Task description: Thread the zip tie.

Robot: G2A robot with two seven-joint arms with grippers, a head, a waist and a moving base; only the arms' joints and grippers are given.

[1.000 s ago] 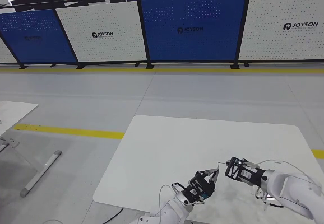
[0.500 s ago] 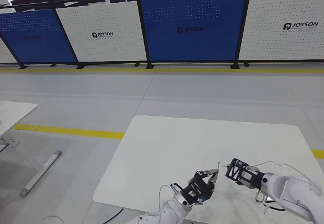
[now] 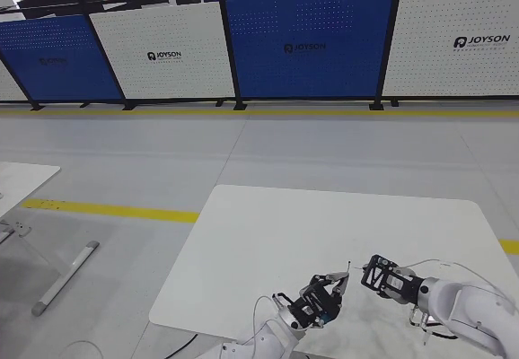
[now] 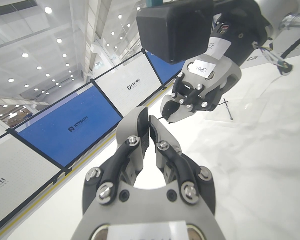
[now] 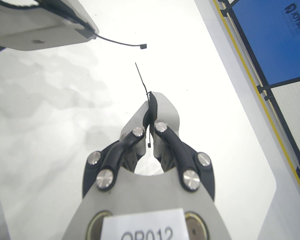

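My left gripper (image 4: pixel 148 119) is squeezed shut on a thin black strip (image 5: pixel 117 42). The strip's little square head (image 5: pixel 143 46) pokes out past the fingertips. My right gripper (image 5: pixel 151 95) is squeezed shut too, on the zip tie (image 5: pixel 142 80). Its pointy tip (image 5: pixel 136 64) sticks out in front. Both pieces are up in the air above the white table (image 3: pixel 268 233), near the edge closest to the robot. The tip is near the head but not touching it, and it sits a bit to one side of the head. I cannot tell if the two pieces are one tie or two.

I think the tie is very light and bendy. A long loose bit would wobble and droop. It looks smooth, so it could slide in the fingers if I push hard. I think the best places to hold it are close behind the tip and close behind the head, so only short bits stick out. The hole in the head is tiny. My next move should be a slow little nudge to line the tip up with it.
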